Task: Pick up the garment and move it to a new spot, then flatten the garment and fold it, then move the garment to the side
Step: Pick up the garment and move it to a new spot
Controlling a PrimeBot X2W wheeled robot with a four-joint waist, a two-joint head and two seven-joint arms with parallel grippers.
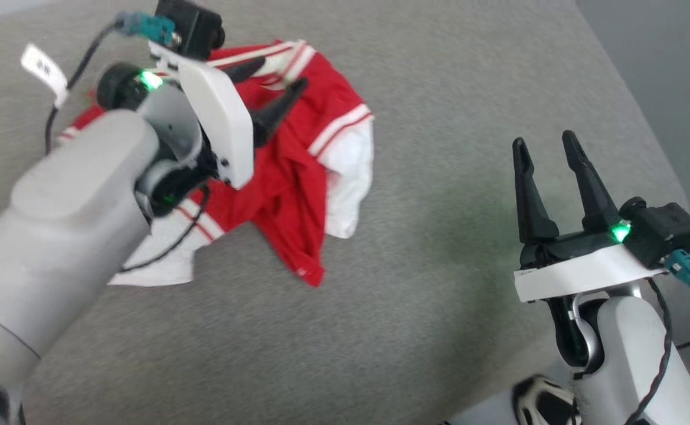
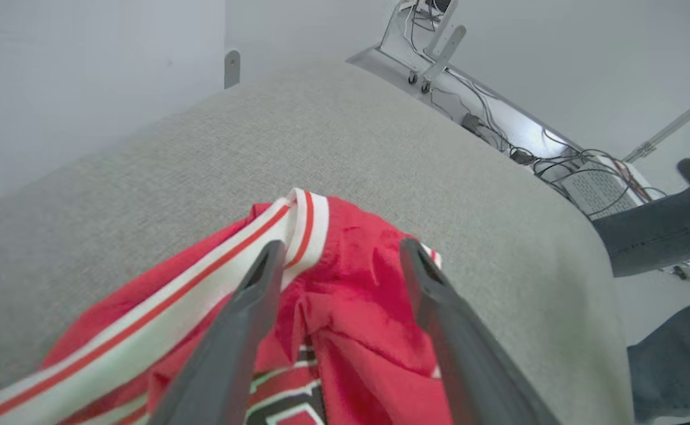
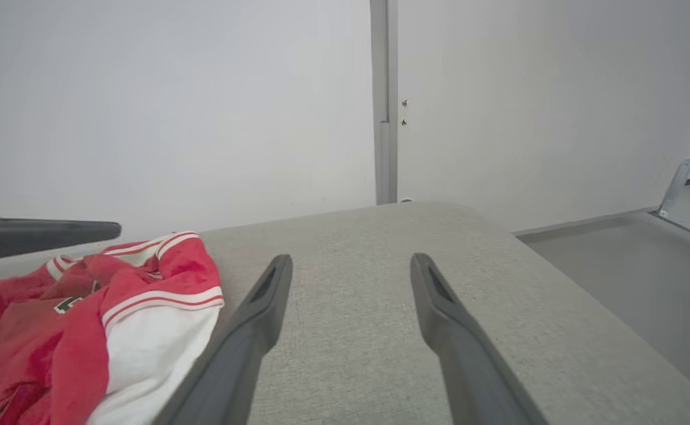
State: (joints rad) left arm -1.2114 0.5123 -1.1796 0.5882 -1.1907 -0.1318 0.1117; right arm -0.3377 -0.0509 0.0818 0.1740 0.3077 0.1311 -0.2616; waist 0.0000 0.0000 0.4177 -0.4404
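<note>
The shirt (image 1: 297,177) lies crumpled on the bench (image 1: 415,295), toward its left side and well clear of the right edge. Flattening looks like the step in hand. It is better to pinch a single layer at the striped collar or a hem corner than to grab a bunch of folds. The left gripper (image 1: 280,74) hovers low over the shirt's far part, angled down, fingers spread wide and empty. The right gripper (image 1: 544,141) hangs open and empty near the right edge.

Red jersey-style cloth garment (image 1: 285,177): white sleeves, red-white striped trim, dark white-outlined lettering. Pale grey woven fabric surface (image 1: 439,324).
</note>
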